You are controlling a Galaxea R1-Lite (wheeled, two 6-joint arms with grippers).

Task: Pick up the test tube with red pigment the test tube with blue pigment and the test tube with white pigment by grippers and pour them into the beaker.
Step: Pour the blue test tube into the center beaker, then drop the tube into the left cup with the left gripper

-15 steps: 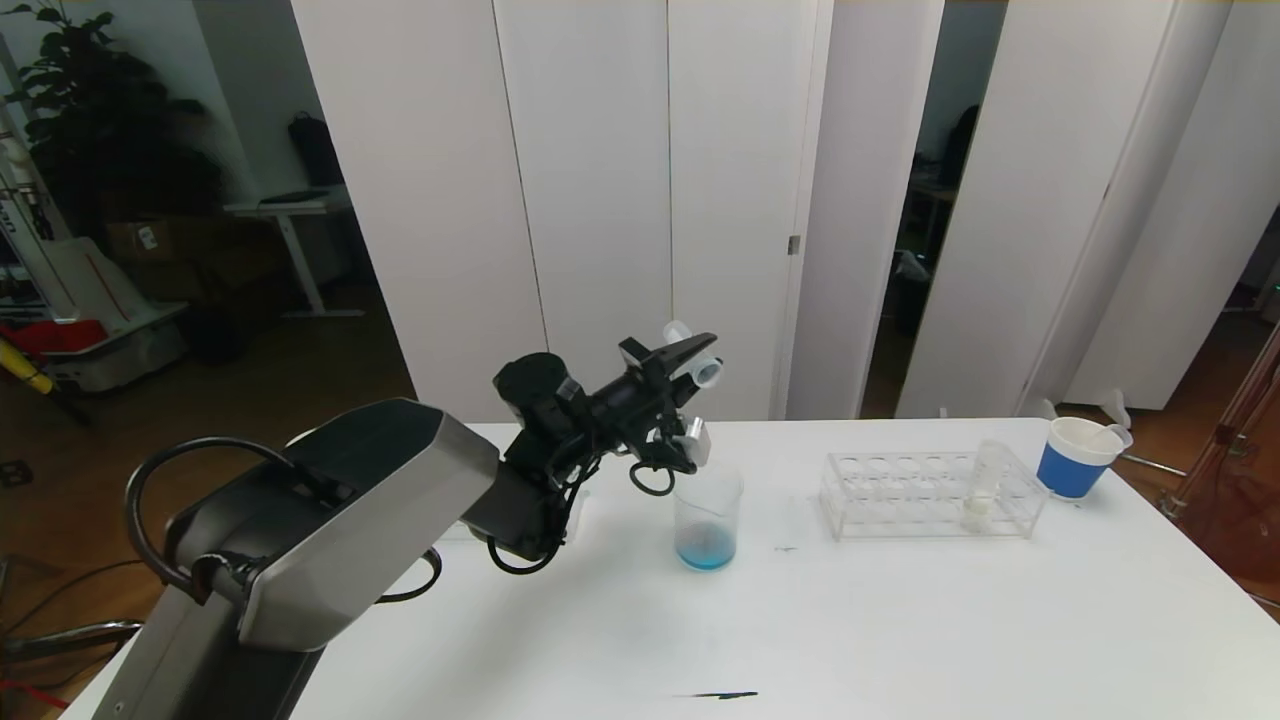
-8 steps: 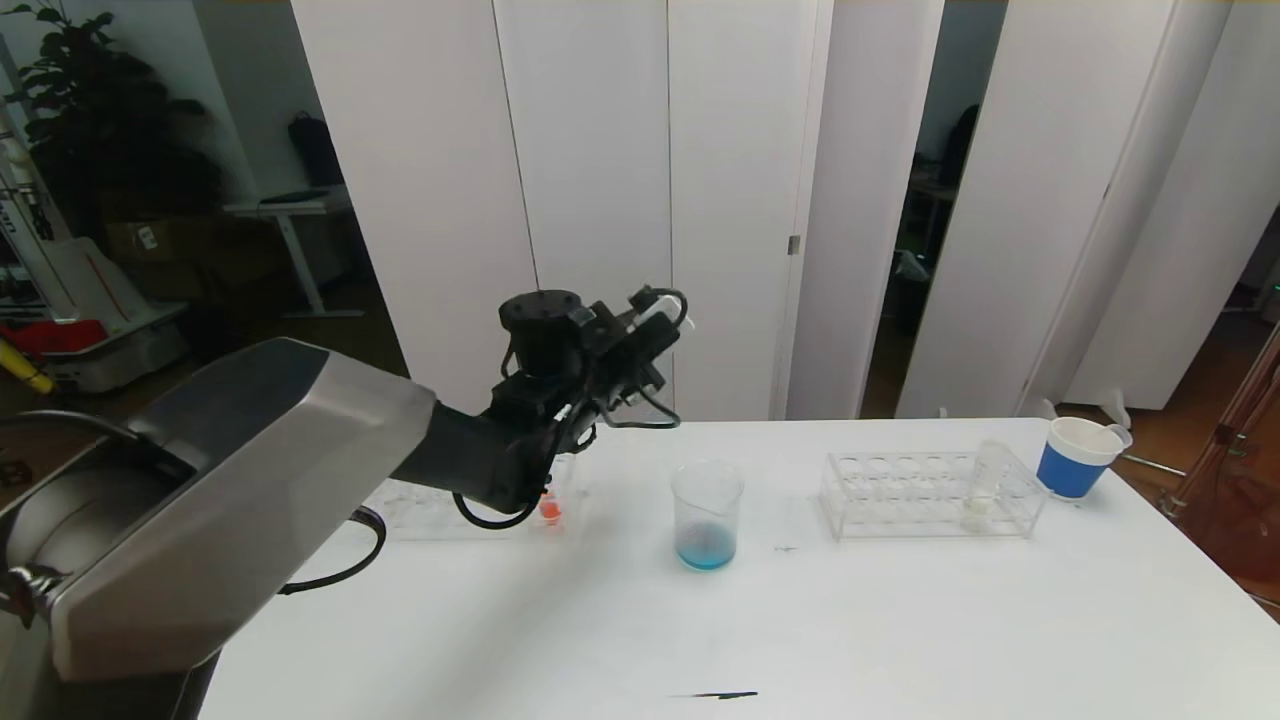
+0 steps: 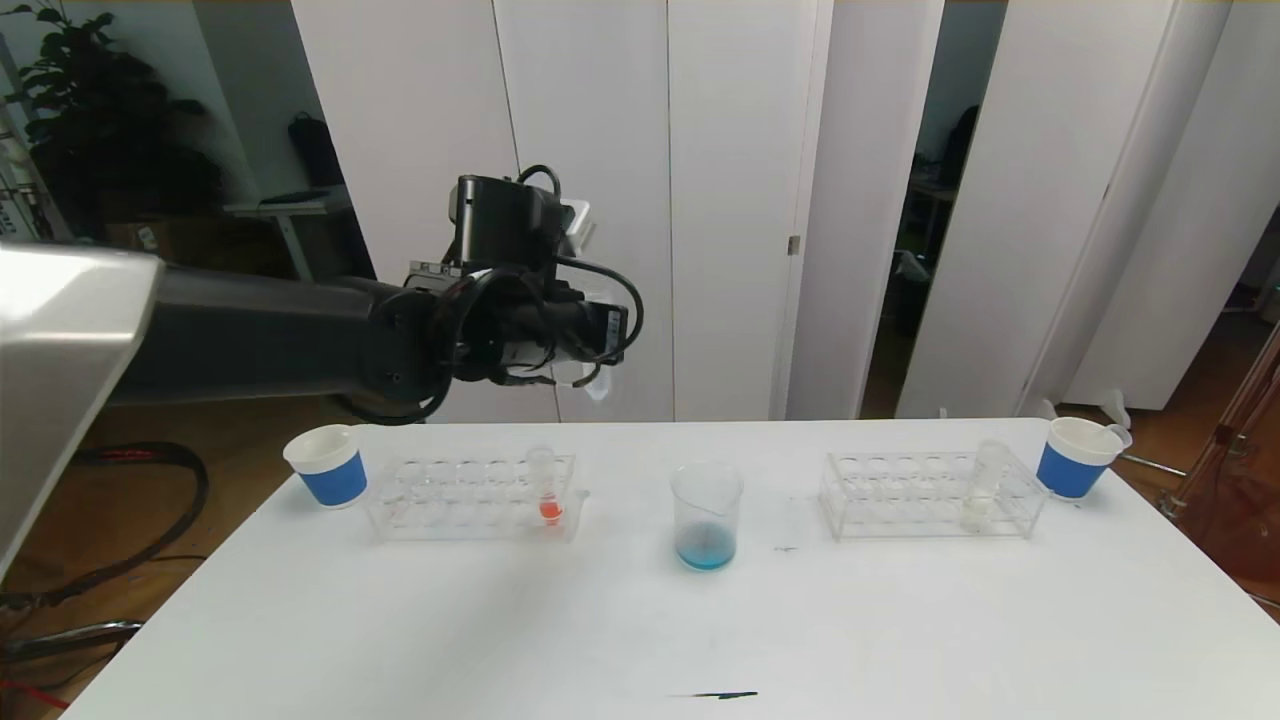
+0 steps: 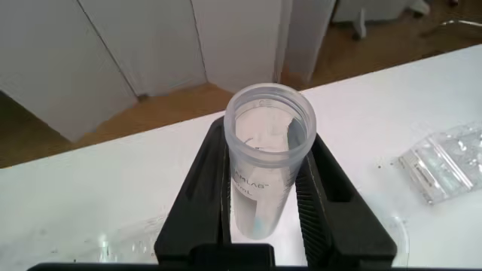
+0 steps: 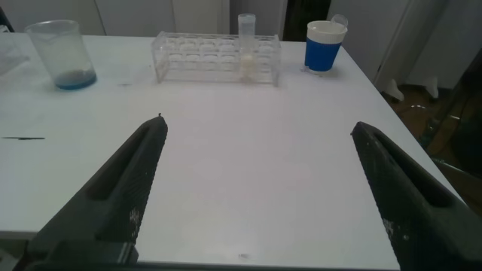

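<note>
Left gripper [image 4: 263, 197]: raised well above the desk [image 3: 640, 640] behind the left rack [image 3: 472, 498], clamped on the blue test tube [image 4: 267, 158], seemingly emptied, since blue liquid lay in the beaker [image 3: 707, 515] at mid-desk; in the head view the wrist hid most of that tube. Red test tube [image 3: 546, 485]: upright in the left rack; white test tube [image 3: 983, 485]: upright in the right rack [image 3: 930, 495] near a paper cup [image 3: 1075, 457], both probably awaiting pouring. Right gripper [image 5: 263, 188]: spread wide and empty, low over the desk's near side, outside the head view.

Bare table [image 3: 700, 640] before beaker [image 3: 707, 515], flanked by two racks [image 3: 470, 497].
</note>
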